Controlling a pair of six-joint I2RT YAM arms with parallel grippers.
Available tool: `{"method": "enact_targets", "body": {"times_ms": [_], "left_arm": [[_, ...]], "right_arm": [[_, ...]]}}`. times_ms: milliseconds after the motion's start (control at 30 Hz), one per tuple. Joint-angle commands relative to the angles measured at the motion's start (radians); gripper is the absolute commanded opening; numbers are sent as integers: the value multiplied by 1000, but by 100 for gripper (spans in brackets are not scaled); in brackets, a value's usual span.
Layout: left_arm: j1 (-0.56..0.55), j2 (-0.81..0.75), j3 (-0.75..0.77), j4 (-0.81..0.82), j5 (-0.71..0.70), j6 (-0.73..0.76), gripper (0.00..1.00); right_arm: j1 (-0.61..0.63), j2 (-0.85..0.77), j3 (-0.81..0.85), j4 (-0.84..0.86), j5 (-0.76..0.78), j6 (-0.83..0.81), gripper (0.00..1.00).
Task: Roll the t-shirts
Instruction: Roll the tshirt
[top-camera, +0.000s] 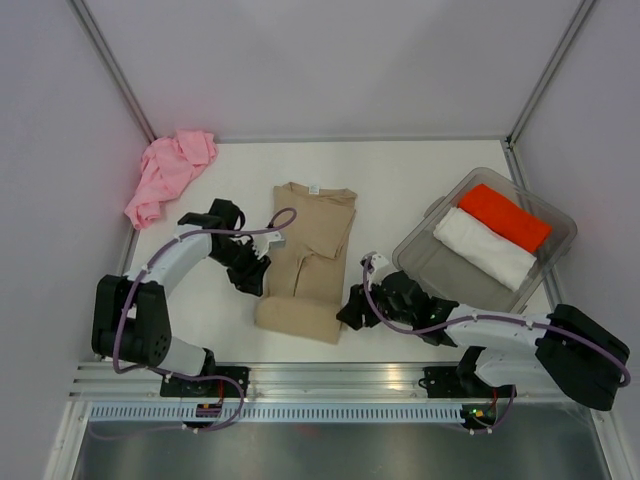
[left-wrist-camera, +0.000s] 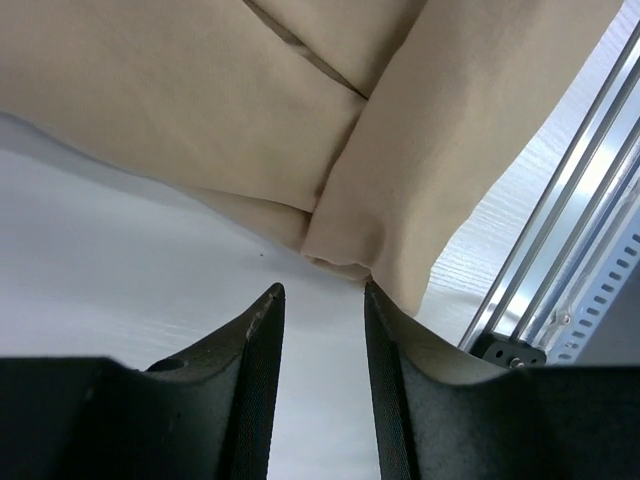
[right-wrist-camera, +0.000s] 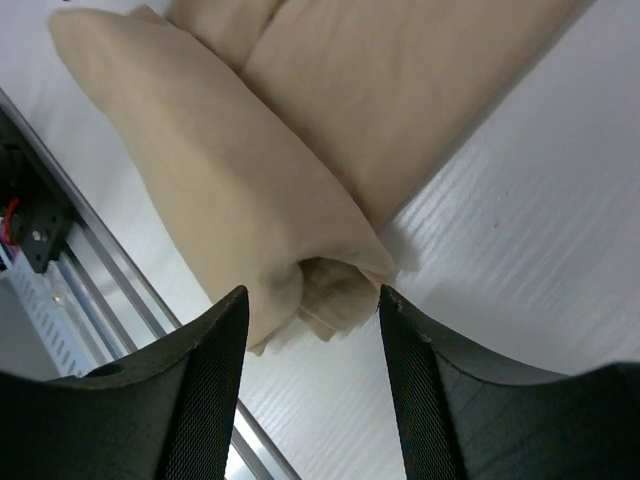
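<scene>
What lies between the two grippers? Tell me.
The tan shirt, its near end rolled, lies between the left gripper and the right gripper; nothing else. The top view shows it.

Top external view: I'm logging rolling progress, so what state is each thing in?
tan t-shirt: folded narrow, near end turned over.
pink t-shirt: crumpled, far left corner.
left gripper: open, holding nothing.
right gripper: open, holding nothing.
clear bin: holds red cloth and white cloth, both folded.
</scene>
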Motion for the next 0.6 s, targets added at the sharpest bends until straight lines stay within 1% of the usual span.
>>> {"method": "enact_targets", "body": {"times_ms": [0,33,100,233,300,333,400,433,533,567], "left_arm": [[-1,-48,-91,68,3,-45,43],[-2,-57,-132,91,4,-53,44],[-2,-56,-160,161,10,-76,45],[-4,-27,-177,218,55,-112,45],[-4,-19,-178,230,79,-128,45],[-4,-19,-180,235,102,-126,45],[-4,-22,-184,241,127,-125,45],[-6,-22,-186,246,139,-129,44],[-7,-30,-186,246,149,-125,43],[-7,-39,-189,246,149,-120,43]], "right_arm": [[20,94,21,36,13,45,61],[27,116,35,36,20,48,60],[32,171,45,42,21,56,61],[40,226,87,45,-11,61,59],[47,231,91,67,-22,65,54],[56,233,94,72,-29,75,49],[67,245,100,79,-31,81,45],[76,252,106,84,-42,88,41],[86,286,112,119,-60,101,30],[84,289,114,127,-69,101,28]]}}
